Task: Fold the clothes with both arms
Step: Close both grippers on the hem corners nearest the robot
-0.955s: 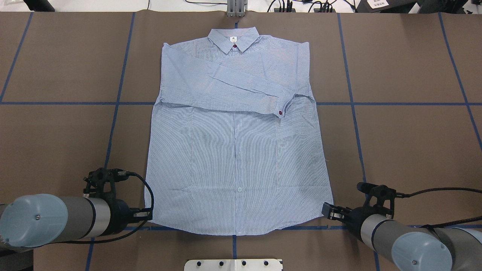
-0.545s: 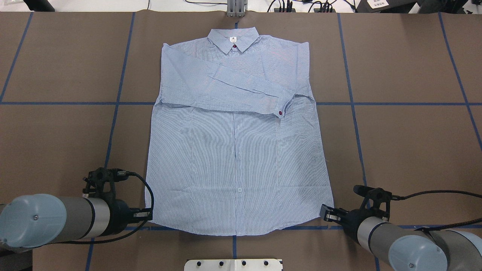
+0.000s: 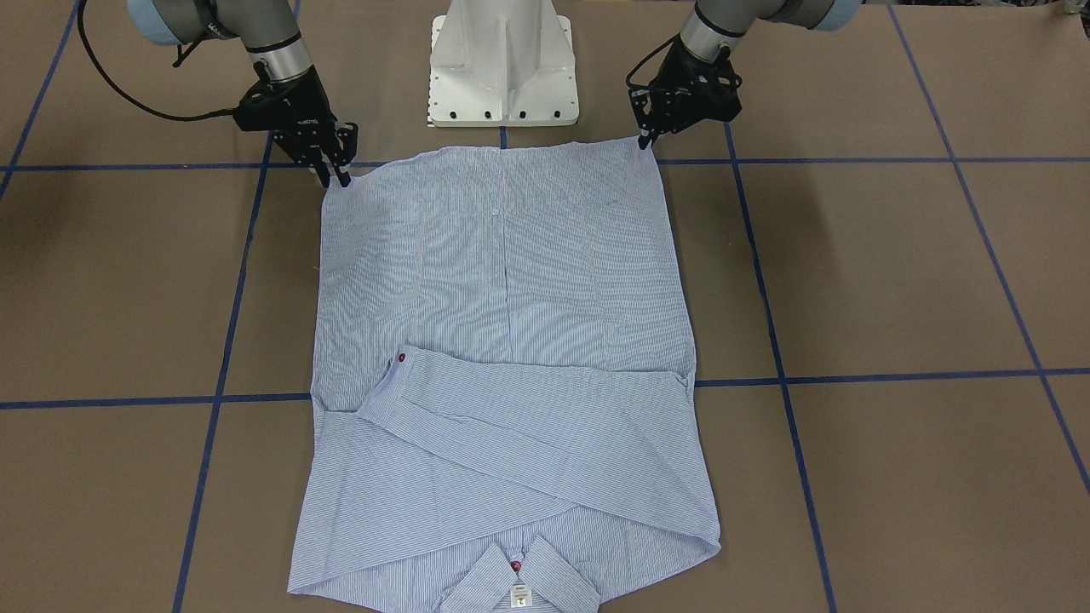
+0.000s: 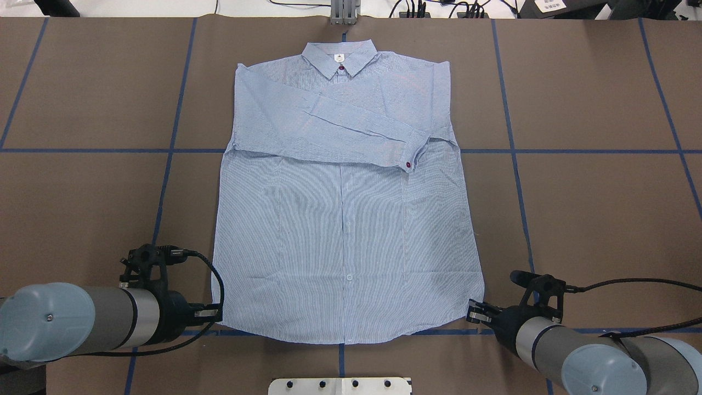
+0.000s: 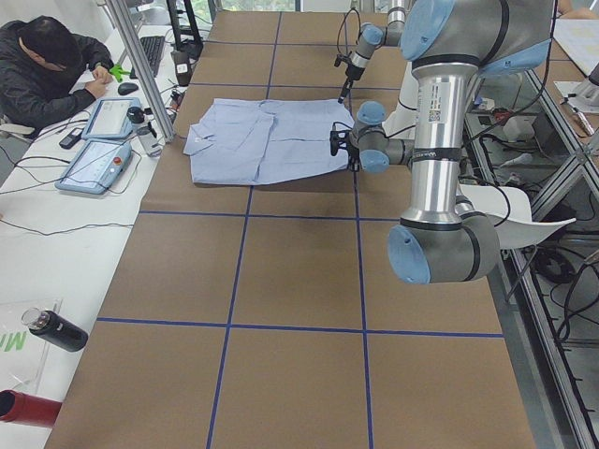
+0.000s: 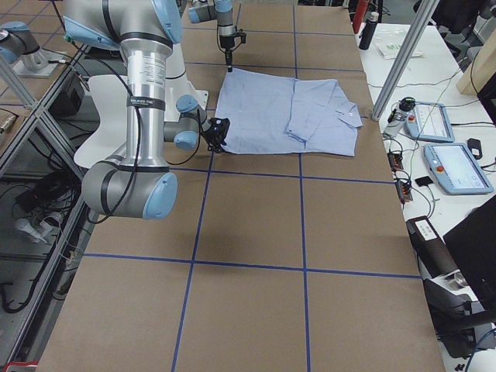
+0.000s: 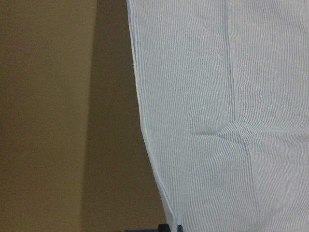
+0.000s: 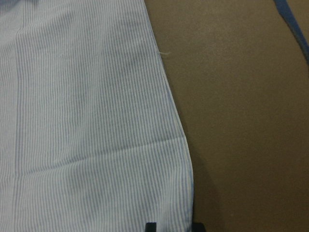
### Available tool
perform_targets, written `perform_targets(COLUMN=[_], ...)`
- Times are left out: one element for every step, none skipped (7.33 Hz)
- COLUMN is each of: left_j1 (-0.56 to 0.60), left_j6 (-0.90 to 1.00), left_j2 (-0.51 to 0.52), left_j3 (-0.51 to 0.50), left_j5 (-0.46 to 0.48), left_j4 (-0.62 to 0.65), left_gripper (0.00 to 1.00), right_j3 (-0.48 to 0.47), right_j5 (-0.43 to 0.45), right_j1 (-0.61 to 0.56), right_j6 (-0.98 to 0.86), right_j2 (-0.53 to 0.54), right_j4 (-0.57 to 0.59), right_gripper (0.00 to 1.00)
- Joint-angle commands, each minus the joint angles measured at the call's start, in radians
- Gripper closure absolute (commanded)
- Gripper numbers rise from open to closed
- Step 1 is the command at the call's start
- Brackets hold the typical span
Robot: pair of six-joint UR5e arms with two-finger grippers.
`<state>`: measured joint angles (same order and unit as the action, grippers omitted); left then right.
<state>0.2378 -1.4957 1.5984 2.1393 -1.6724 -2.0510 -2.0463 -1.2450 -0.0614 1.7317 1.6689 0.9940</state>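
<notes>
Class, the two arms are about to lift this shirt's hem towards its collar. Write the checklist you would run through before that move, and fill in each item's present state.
1. Shirt lies flat with its hem spread: ok.
2. Sleeve is folded across the chest: ok.
3. Collar lies flat: ok.
4. Left gripper is at its hem corner: ok.
5. Left gripper is shut on the cloth: ok.
6. Right gripper is shut on its hem corner: not ok. Its fingers stand apart with the hem edge between them.
</notes>
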Motion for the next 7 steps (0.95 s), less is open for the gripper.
perform_targets(left_j1=[0.0,0.0,0.005,0.017,0.031,0.047,0.048], left_j6=[0.0,0.0,0.002,0.011,0.015,0.015,0.014], left_j2=[0.0,0.0,-0.003,-0.011,-0.009,-0.011,-0.014], left_j3=[0.001,0.004,0.033,0.078,0.137,0.207,0.278], left_j5=[-0.001,-0.004,-0.042,-0.108,-0.174,-0.231,-0.268], left_j4=[0.0,0.0,0.0,0.02,0.073,0.115,0.17], left_gripper=[1.0,1.0,1.0,1.0,1.0,1.0,1.0], right_j3=[-0.023,-0.069,-0.124,-0.196,-0.309,-0.445,-0.574], right_j5=[-0.001,-0.008,-0.03,-0.103,-0.187,-0.242,-0.305], right_j1=[-0.006,-0.011,-0.029,-0.07,-0.101,-0.103,-0.101], right_j6=[-0.001,-0.006,-0.007,-0.007,-0.007,-0.007,-0.006], right_j2=[0.002,0.014,0.024,0.031,0.029,0.028,0.022], right_j4=[0.002,0.011,0.017,0.081,0.2,0.332,0.463], right_gripper=[1.0,1.0,1.0,1.0,1.0,1.0,1.0])
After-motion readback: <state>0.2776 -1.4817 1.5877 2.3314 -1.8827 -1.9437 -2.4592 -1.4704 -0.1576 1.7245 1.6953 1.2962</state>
